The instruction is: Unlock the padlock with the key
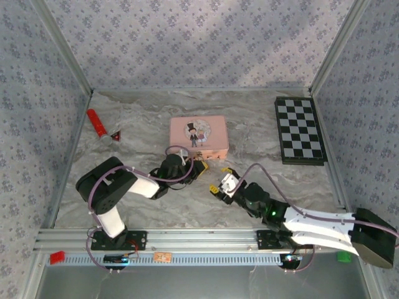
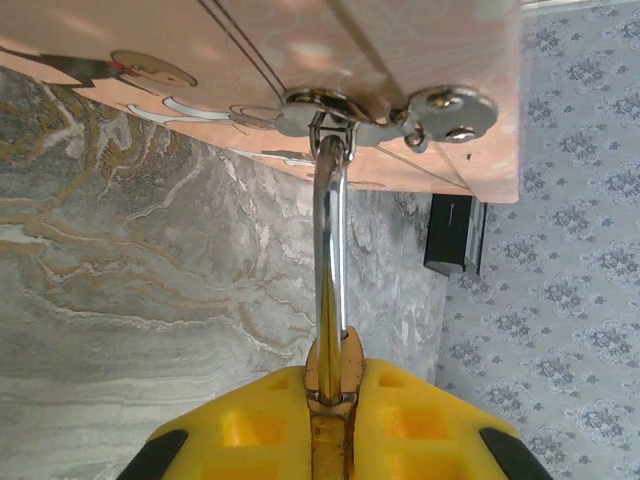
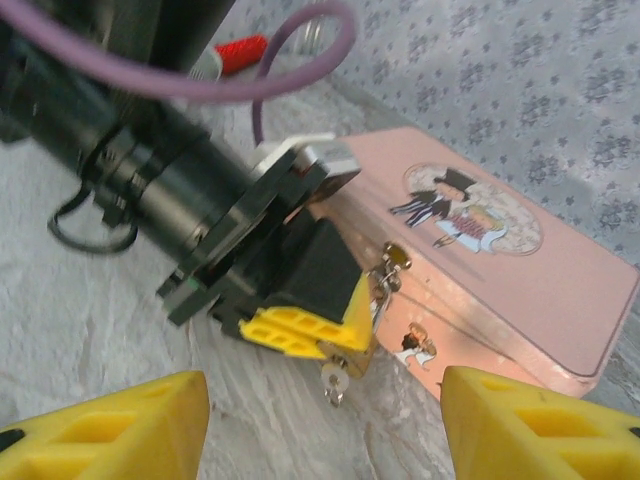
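The pink tin [image 1: 199, 136] sits in the middle of the counter [image 1: 187, 212]. The padlock [image 2: 330, 300] hangs from the metal clasp [image 2: 330, 105] on the front of the tin. Its thin silver loop goes through the clasp.

The left gripper [image 1: 198, 167] is right at the front of the tin. Its jaws are closed tight on the gold body of the padlock. The yellow fingers [image 2: 250, 420] press it from both sides.

In the right wrist view, a tiny silver bit [image 3: 333, 376] sticks out under the padlock. It looks like the key, but it is too small to be sure.

The right gripper [image 1: 219, 184] is just beside the left one, pointing at the tin. Its jaws are wide open and hold nothing. The silver bit is a little way in front of the gap, and the yellow tips do not touch it.

A checker board [image 1: 299, 131] lies far off on the right side. A red thing [image 1: 96, 123] lies far off on the left.
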{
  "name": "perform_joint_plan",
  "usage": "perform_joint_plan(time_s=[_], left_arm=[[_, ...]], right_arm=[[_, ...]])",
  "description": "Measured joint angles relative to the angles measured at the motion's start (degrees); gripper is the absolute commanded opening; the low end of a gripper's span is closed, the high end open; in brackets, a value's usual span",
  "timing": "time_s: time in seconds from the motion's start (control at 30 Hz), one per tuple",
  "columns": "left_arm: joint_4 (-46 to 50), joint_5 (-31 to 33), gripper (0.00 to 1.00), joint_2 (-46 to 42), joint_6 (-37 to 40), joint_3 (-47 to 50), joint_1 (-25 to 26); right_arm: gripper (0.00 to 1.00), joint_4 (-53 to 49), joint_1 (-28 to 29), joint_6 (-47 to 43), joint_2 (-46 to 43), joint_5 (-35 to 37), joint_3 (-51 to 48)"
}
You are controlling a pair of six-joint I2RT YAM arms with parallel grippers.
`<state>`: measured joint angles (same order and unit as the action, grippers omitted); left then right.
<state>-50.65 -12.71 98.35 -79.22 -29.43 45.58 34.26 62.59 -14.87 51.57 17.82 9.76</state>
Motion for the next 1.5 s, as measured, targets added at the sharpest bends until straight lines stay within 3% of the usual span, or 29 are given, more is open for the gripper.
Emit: perform_joint_plan(time_s=[0.37, 1.03, 1.27, 1.5], left_arm=[[1.29, -0.35, 0.02, -0.85, 0.55, 0.00, -0.31], [1.29, -1.64, 0.02, -0.85, 0.52, 0.00, -0.92], [1.29, -2.19, 0.02, -0.85, 0.46, 0.02, -1.14], [2.97, -2.29, 0.02, -2.10, 0.07, 0.13, -1.25]], right_arm=[[0.61, 8.79, 0.37, -9.99, 12.52, 1.62, -0.04], [0.57, 23.08, 2.08, -16.87, 32.68, 5.95, 1.03], [0.48, 29.07, 0.39, -18.08, 38.53, 6.51, 3.17], [0.41, 28.13, -3.63, -18.16, 39.36, 3.15, 6.03]])
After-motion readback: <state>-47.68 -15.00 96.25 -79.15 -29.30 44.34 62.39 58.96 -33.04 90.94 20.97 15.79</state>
